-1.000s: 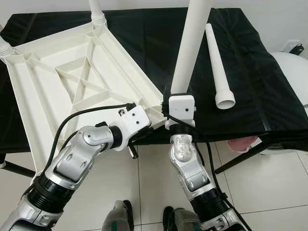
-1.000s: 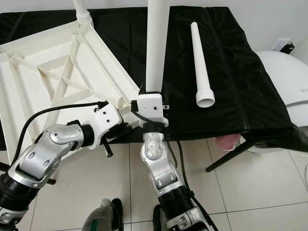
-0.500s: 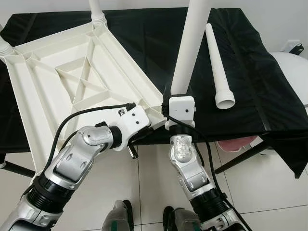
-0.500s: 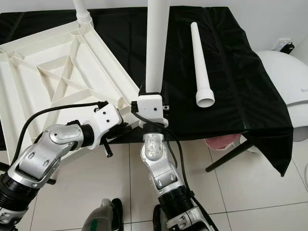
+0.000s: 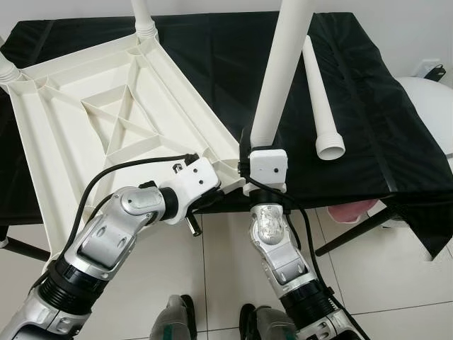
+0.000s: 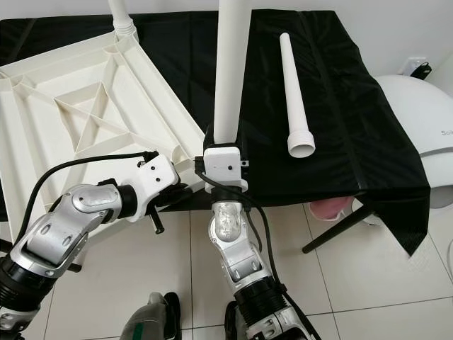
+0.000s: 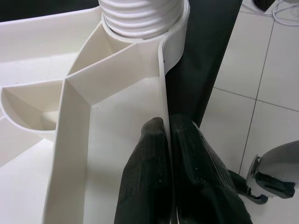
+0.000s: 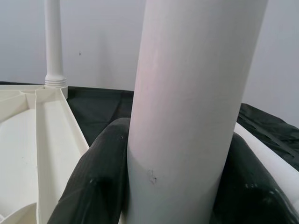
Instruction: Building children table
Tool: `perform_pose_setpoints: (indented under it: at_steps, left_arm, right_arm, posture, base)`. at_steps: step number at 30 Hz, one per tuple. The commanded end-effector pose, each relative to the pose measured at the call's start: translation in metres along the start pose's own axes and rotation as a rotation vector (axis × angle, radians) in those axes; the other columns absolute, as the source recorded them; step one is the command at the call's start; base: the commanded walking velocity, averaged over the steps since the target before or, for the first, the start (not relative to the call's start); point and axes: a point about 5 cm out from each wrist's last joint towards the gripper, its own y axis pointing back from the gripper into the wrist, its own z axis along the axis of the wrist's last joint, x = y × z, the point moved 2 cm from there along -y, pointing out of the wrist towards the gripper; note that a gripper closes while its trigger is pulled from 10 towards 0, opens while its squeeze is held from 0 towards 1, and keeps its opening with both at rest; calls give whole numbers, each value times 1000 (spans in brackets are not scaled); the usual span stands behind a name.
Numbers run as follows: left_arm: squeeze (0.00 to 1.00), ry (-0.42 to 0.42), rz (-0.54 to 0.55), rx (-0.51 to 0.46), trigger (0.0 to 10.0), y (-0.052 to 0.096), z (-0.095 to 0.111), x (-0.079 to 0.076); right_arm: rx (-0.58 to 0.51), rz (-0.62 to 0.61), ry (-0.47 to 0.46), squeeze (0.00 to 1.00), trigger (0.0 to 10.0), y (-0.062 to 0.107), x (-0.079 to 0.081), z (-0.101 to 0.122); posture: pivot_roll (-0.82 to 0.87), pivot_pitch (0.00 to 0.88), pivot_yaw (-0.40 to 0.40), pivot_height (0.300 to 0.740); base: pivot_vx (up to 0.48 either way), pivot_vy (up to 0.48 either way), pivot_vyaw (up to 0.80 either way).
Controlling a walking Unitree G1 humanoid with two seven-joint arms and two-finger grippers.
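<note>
Upturned white tabletop (image 5: 106,120) is lying on a black-draped table (image 5: 368,120). Left gripper (image 7: 164,140) is pinching its near rim tightly. Right gripper (image 8: 177,186) is clamping an upright white leg (image 5: 279,71) at the tabletop's corner. Another leg (image 5: 320,92) is lying nearby.

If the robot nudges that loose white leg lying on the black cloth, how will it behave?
The loose leg is a round, tapered tube, so it would probably roll, curving toward its narrow end. It looks like stiff, hollow plastic, likely light. The black cloth may slow it somewhat.
</note>
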Motion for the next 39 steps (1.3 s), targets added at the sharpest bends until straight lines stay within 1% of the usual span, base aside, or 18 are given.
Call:
perform_pose_setpoints:
  at_steps: [1, 5, 6, 11, 12, 13, 27, 28, 39]
  left_arm:
    - [0, 6, 28, 80, 10000, 13, -15, 8]
    - [0, 6, 29, 81, 10000, 13, -15, 8]
    - [0, 6, 29, 81, 10000, 13, -15, 8]
    - [0, 7, 29, 80, 10000, 13, -15, 9]
    - [0, 7, 29, 80, 10000, 13, -15, 9]
    - [0, 7, 29, 80, 10000, 13, -15, 9]
    - [0, 9, 30, 79, 10000, 13, -15, 9]
    - [0, 10, 31, 79, 10000, 13, -15, 9]
    - [0, 11, 34, 79, 10000, 13, -15, 9]
  right_arm:
    - [97, -168, 94, 0, 10000, 2, -49, -26]
    - [94, -163, 95, 8, 10000, 2, -49, -26]
    - [93, -163, 94, 1000, 10000, 2, -49, -25]
    - [77, -151, 88, 1000, 10000, 1, -48, -23]
    - [66, -144, 95, 357, 10000, 0, -47, -21]
    - [66, -144, 91, 0, 10000, 0, -47, -21]
    - [56, -123, 85, 0, 10000, -2, -46, -20]
    - [45, -124, 94, 0, 0, -2, -46, -19]
    - [30, -110, 80, 0, 0, -1, -42, -17]
  posture:
    - [-9, 211, -1, 740]
    - [-9, 211, -1, 740]
    - [-9, 211, -1, 740]
    - [-9, 211, -1, 740]
    - [-9, 211, -1, 740]
    - [-12, 213, -3, 740]
    - [-11, 211, -6, 740]
    - [-10, 209, -7, 740]
    - [-10, 209, -7, 740]
  base:
    - [0, 0, 0]
    - [0, 0, 0]
    - [0, 0, 0]
    - [0, 0, 0]
    - [0, 0, 0]
    - [0, 0, 0]
    - [0, 0, 0]
    - [0, 0, 0]
    - [0, 0, 0]
